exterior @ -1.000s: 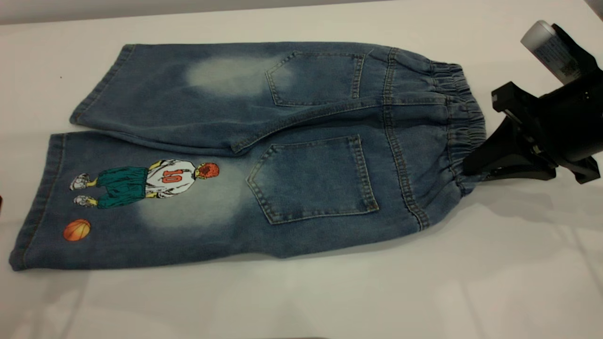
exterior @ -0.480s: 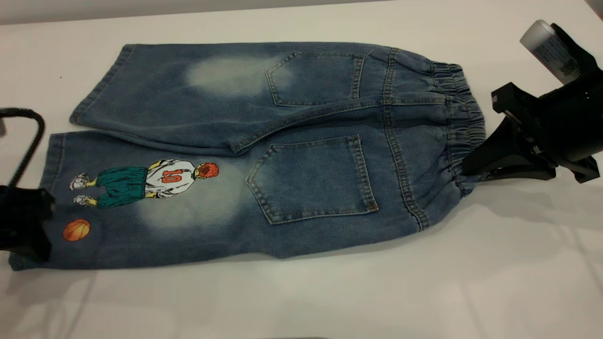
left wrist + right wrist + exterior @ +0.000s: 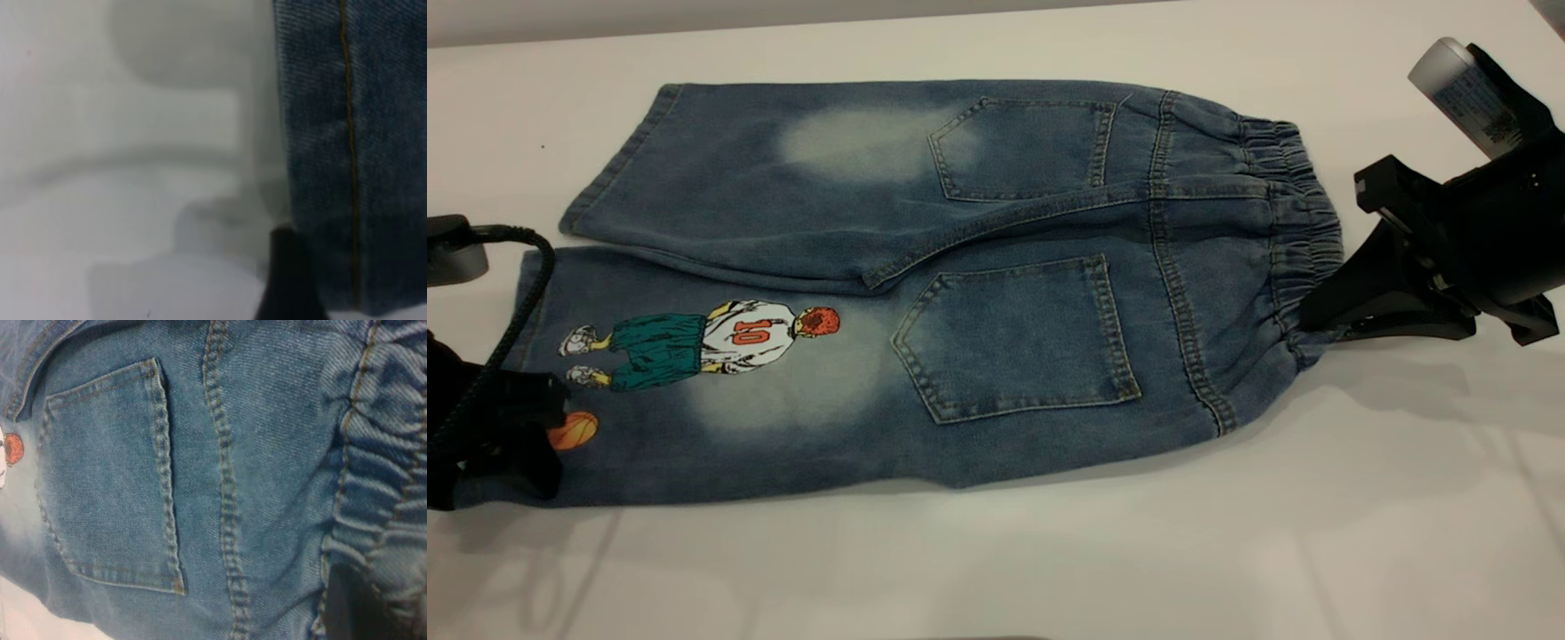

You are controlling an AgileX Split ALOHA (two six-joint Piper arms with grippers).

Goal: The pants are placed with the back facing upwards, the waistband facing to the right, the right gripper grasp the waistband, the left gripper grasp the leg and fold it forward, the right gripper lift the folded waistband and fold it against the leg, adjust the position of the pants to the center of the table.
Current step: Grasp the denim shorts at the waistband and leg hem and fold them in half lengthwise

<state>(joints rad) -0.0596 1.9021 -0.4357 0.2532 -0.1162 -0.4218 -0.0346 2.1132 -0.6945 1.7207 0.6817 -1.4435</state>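
Observation:
The pants point(image 3: 960, 267) lie flat on the white table point(image 3: 1049, 560), back pockets up, with the ruffled waistband point(image 3: 1303, 222) pointing right. My right gripper point(image 3: 1316, 322) is shut on the near end of the waistband point(image 3: 380, 453); one dark finger point(image 3: 343, 600) shows pressed into the gathers. The printed leg point(image 3: 720, 400) is the nearer one. My left gripper point(image 3: 516, 444) sits over that leg's hem at the near left corner, partly covering the orange ball. In the left wrist view a single black finger point(image 3: 288, 280) stands just beside the hem point(image 3: 353, 133); its jaws are open.
The plain leg point(image 3: 738, 178) lies behind the printed one. A black braided cable point(image 3: 516, 284) loops over the hem from the left arm. The table's far edge point(image 3: 783, 27) runs along the back. Bare white surface stretches in front of the pants.
My left gripper came in from the left edge and moved right onto the printed leg's hem, now covering part of the ball. The right gripper and the pants stayed still.

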